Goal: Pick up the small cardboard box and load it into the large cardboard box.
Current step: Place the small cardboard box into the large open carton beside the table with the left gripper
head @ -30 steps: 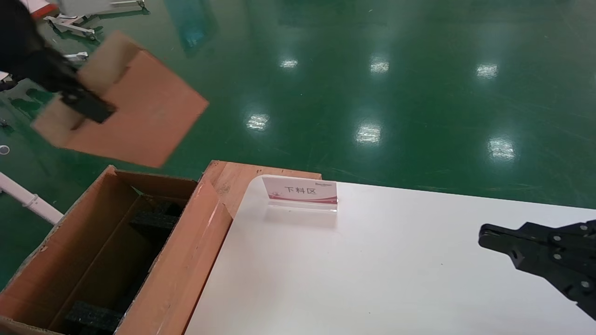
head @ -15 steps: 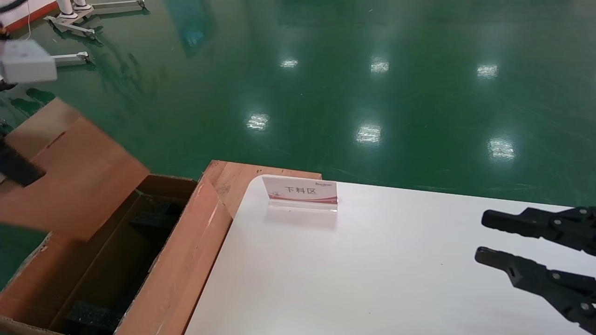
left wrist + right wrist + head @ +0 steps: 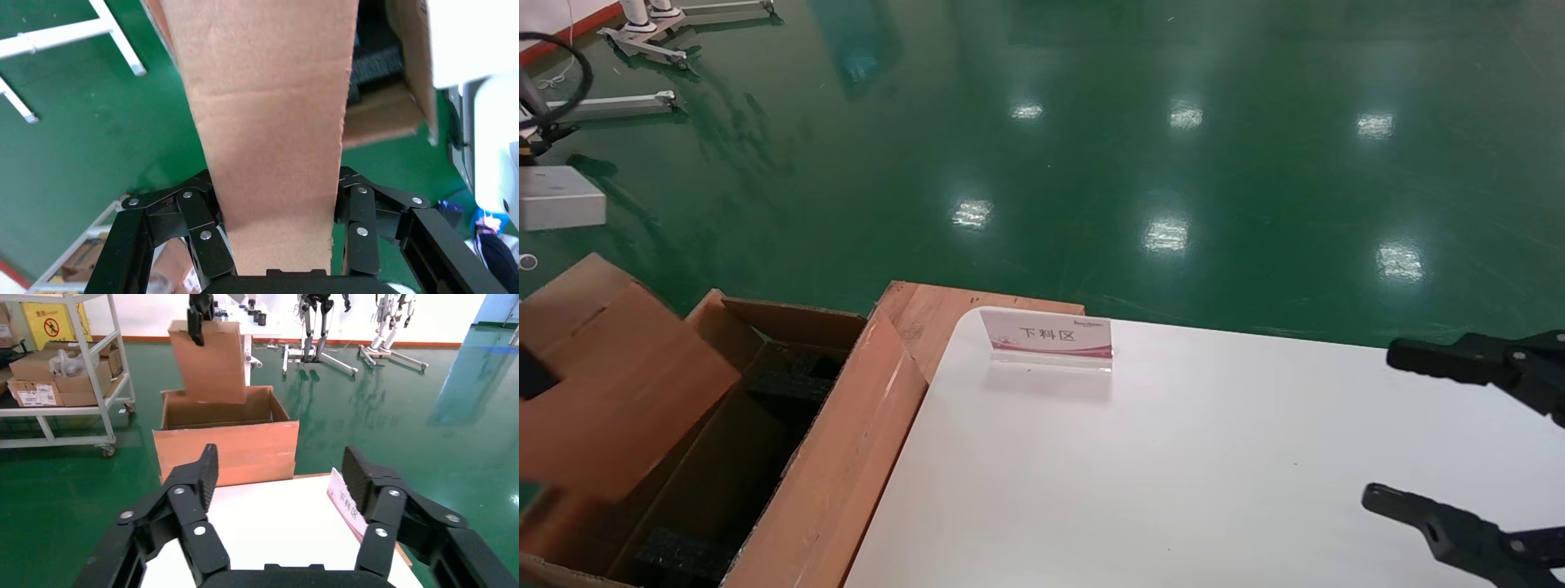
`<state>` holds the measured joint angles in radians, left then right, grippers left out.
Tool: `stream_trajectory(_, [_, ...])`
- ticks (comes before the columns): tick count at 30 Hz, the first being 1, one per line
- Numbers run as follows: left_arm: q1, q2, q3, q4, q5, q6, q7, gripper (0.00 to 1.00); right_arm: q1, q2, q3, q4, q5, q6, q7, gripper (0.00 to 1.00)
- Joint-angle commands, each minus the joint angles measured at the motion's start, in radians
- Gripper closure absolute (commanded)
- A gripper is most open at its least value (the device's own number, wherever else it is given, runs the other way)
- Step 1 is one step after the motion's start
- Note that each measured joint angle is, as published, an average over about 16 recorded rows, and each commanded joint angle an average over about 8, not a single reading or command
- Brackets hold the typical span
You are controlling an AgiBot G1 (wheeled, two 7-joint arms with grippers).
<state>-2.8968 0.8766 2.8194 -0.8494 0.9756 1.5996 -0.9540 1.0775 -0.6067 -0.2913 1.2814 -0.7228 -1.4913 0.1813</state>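
Left gripper [image 3: 275, 245] jaws clamp the stiff, seemingly light small cardboard box [image 3: 609, 392] by its edge over the large cardboard box [image 3: 846, 457] at nine o'clock; right gripper [image 3: 278, 478] jaws gape, idle.

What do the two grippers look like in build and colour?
Both are matte black. The left gripper and the right gripper have two fingers on linkage bars joined by silver rivets. The right one's fingertips carry ribbed black pads. No markings or cables show on them.

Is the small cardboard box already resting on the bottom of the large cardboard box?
No. The left gripper holds the small cardboard box hanging over the large cardboard box, only its lower edge below the rim.
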Motion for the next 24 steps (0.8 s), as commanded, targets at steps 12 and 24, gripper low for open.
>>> stream_trajectory(12, [0.157, -0.103, -0.017, 0.128, -0.044, -0.045, 0.047, 1.0, 0.0, 0.0, -0.001, 0.0, 0.001, 0.0, 0.0, 0.0])
stream_trajectory(24, [0.373, -0.126, -0.069, 0.339, -0.12, -0.081, 0.121, 1.0, 0.0, 0.001, -0.001, 0.0, 0.001, 0.001, -0.001, 0.0])
